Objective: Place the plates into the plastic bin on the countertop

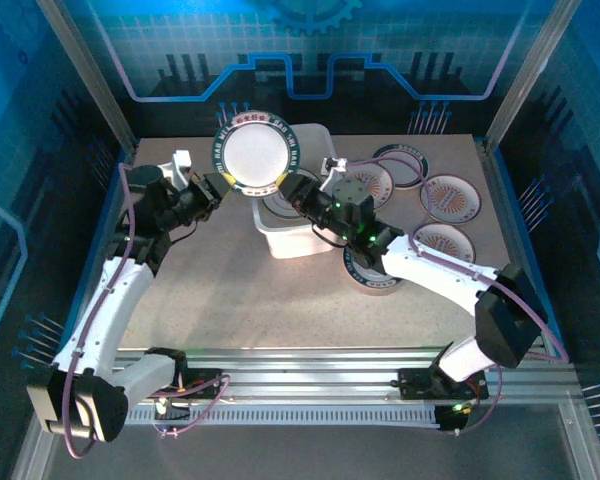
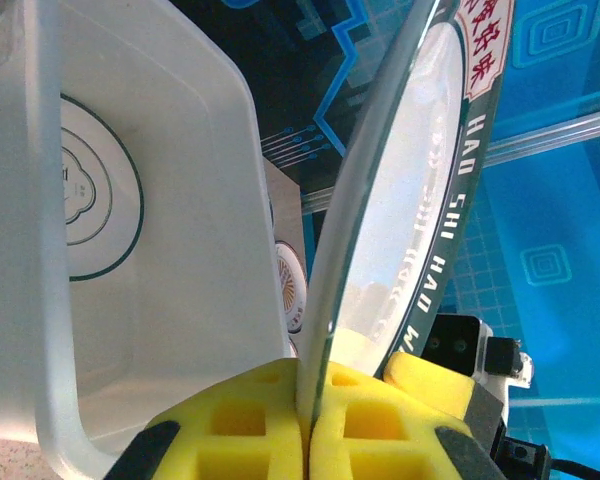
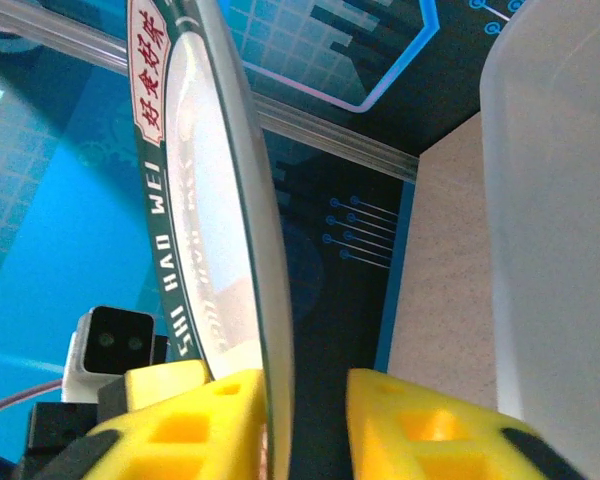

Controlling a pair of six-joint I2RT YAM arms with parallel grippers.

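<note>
The beige speckled countertop [image 1: 210, 290] carries a white translucent plastic bin [image 1: 290, 240] near its middle, a little toward the far edge. A white plate with a thin green outline pattern [image 2: 95, 190] lies flat on the bin's floor. Above the bin's far left corner a green-rimmed plate [image 1: 253, 150] is held up on edge, its white face toward the overhead camera and its dark rim lettered in white. Toward the right edge of the counter lie three orange-centred plates: one just right of the bin [image 1: 368, 183], one further right [image 1: 450, 197] and one nearer the front [image 1: 442, 240]. A green-ringed plate [image 1: 398, 163] sits by the far edge, and a short stack of green-rimmed plates [image 1: 372, 278] lies in front of the bin, partly under the right arm. The left gripper [image 2: 307, 405] has its yellow pads clamped on the lower left rim of the raised plate. The right gripper [image 3: 310, 400] is at the plate's lower right rim with its jaws parted: the rim lies against one pad [image 3: 215, 420], and the other pad [image 3: 420, 425] stands clear of it.
</note>
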